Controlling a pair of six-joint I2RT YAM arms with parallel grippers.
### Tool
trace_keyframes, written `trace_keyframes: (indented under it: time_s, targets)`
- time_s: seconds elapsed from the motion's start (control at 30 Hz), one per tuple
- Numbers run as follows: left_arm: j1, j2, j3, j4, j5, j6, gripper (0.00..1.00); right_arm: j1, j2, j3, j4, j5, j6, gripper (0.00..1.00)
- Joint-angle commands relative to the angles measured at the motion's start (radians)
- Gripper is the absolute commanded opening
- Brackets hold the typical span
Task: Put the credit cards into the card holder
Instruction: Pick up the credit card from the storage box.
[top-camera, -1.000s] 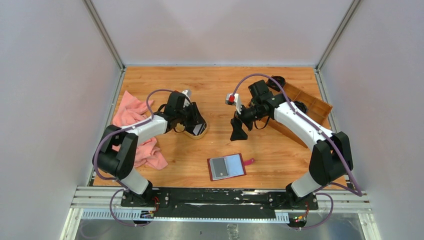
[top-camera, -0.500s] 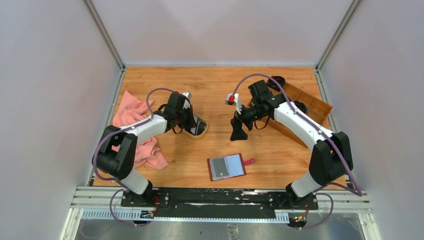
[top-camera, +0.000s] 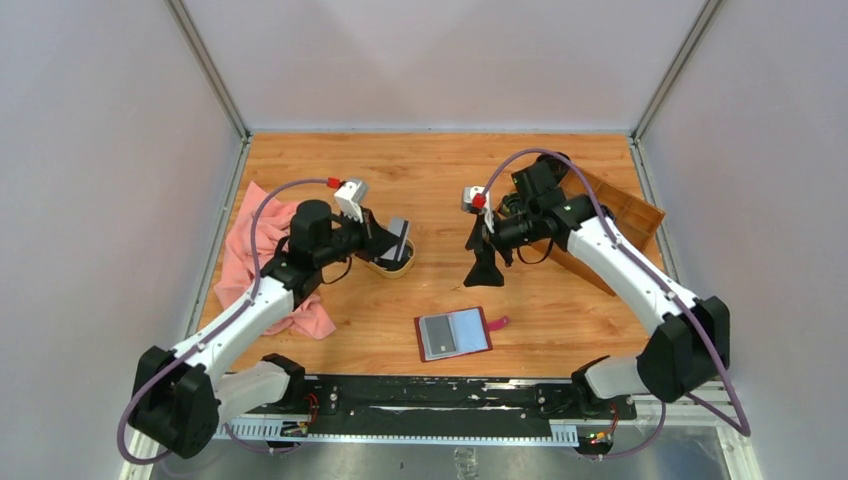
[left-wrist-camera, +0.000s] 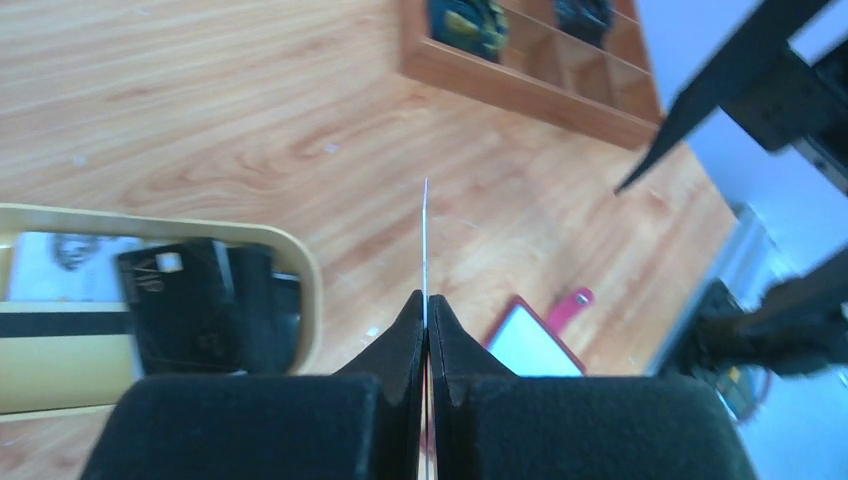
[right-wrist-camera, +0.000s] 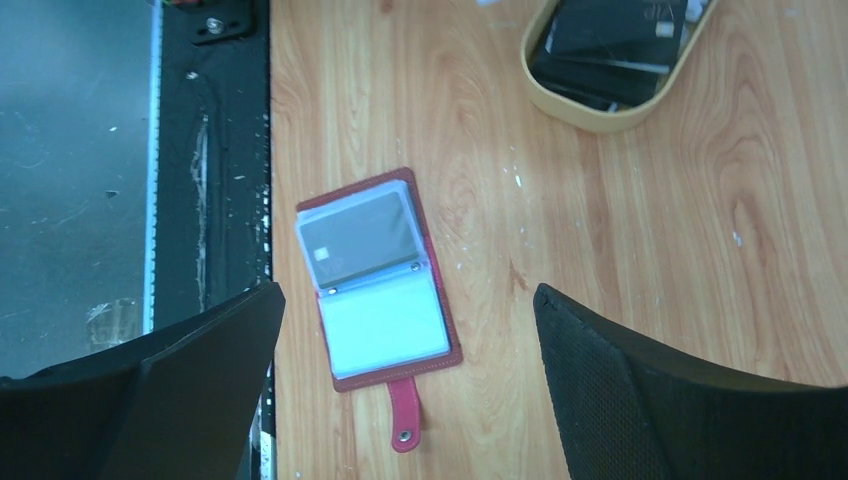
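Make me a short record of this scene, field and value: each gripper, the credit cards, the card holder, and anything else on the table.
left gripper: shut on one credit card, held on edge off the table, by the tan dish
right gripper: open, empty, above the table
other cards: lying in the dish
card holder: open flat; one pocket seems to hold a grey card
also present: pink cloth at left, wooden tray at right rear
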Motion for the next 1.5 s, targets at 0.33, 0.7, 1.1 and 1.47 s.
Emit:
trace_keyframes:
  time_s: [0.33, 0.7, 1.1, 1.47]
  targets:
    - [-0.214, -0.331, -0.499, 0.788, -0.054, -0.433, 0.0, -0.035, -0.098, -0.107, 0.09, -0.43, 0.128, 1.0]
    - [-0.344, -0.016, -0.558, 1.305, -0.153, -0.558, 0.0, -0.065, -0.125, -0.304, 0.748, -0.361, 0.817, 0.86]
    - [-0.423, 0.217, -0.487, 1.454, -0.159, -0.593, 0.0, -0.066, -0.069, -0.314, 0.872, -0.365, 0.999, 0.54]
    - [-0.441, 0.259, -0.478, 1.454, -0.169, -0.593, 0.0, -0.06, -0.072, -0.341, 1.014, -0.408, 1.112, 0.32]
